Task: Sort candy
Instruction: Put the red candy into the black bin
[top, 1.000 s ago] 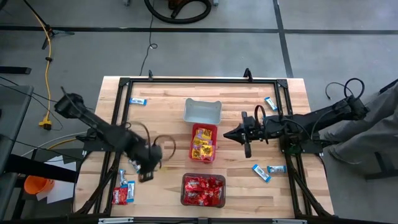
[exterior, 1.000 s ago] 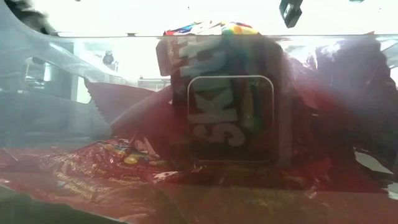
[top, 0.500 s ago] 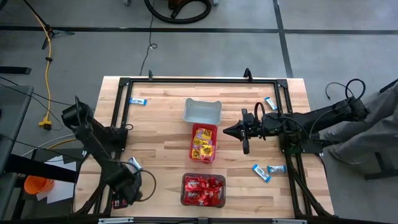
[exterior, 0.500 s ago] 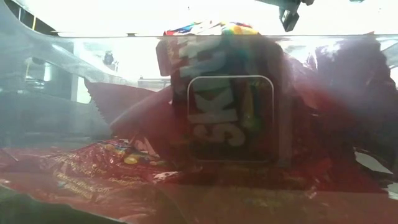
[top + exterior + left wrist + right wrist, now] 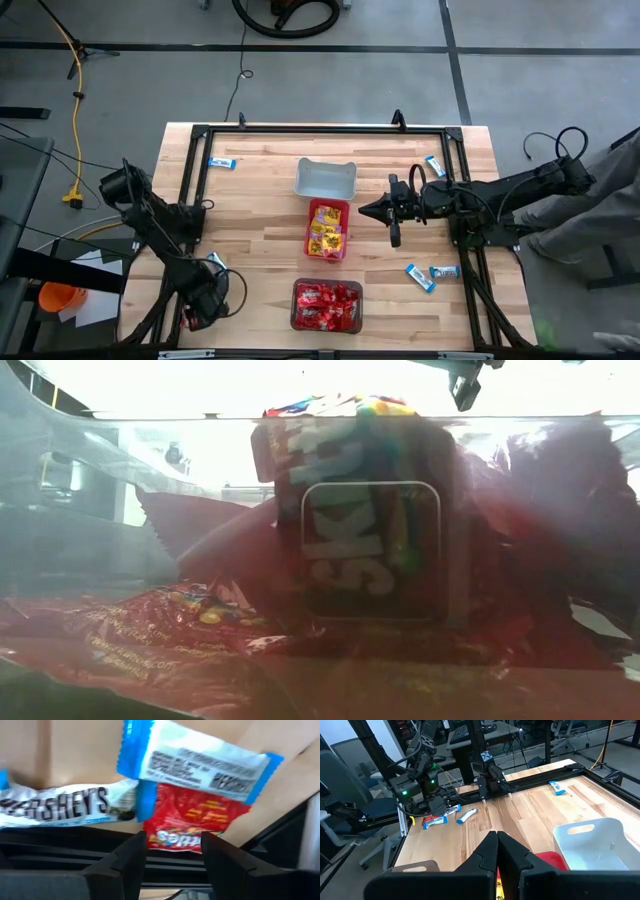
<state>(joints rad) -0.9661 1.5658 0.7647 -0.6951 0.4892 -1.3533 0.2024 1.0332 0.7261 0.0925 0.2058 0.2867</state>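
Observation:
My left gripper (image 5: 172, 854) is open, low over the table's near left corner (image 5: 200, 308). Its fingers stand on either side of the near end of a red candy packet (image 5: 192, 822). A blue-and-white packet (image 5: 200, 765) lies partly over the red one, and another (image 5: 60, 805) lies beside it. I cannot tell whether the fingers touch any of them. My right gripper (image 5: 385, 213) is shut and empty, hovering right of the pink bin (image 5: 328, 228); it also shows in its wrist view (image 5: 496, 845).
A grey bin (image 5: 325, 178) stands beyond the pink bin, and a dark bin (image 5: 326, 305) full of red packets stands near the front edge. Loose blue-and-white packets lie on the table (image 5: 221, 163), (image 5: 435, 166), (image 5: 420, 278), (image 5: 216, 262). A black frame (image 5: 300, 128) borders the table.
My left gripper has swung from the table's middle left toward the near left corner and come down over the packets there. In the last half second it has barely shifted.

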